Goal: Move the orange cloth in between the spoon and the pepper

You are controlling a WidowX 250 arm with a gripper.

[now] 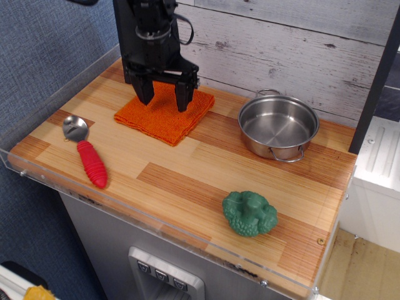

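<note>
The orange cloth [164, 117] lies folded at the back left of the wooden table. My gripper [164, 101] is open, its two black fingers pointing down over the far half of the cloth, at or just above its surface. Nothing is held between the fingers. The spoon [85, 152], with a shiny bowl and a red ribbed handle, lies near the front left edge. The green lumpy pepper [249, 213] sits near the front right. Bare wood lies between the spoon and the pepper.
A round steel pot [278, 127] stands at the back right, next to the cloth. A grey plank wall runs behind the table. A clear plastic rim [37, 176] edges the table's left and front sides. The black arm column stands at the back left.
</note>
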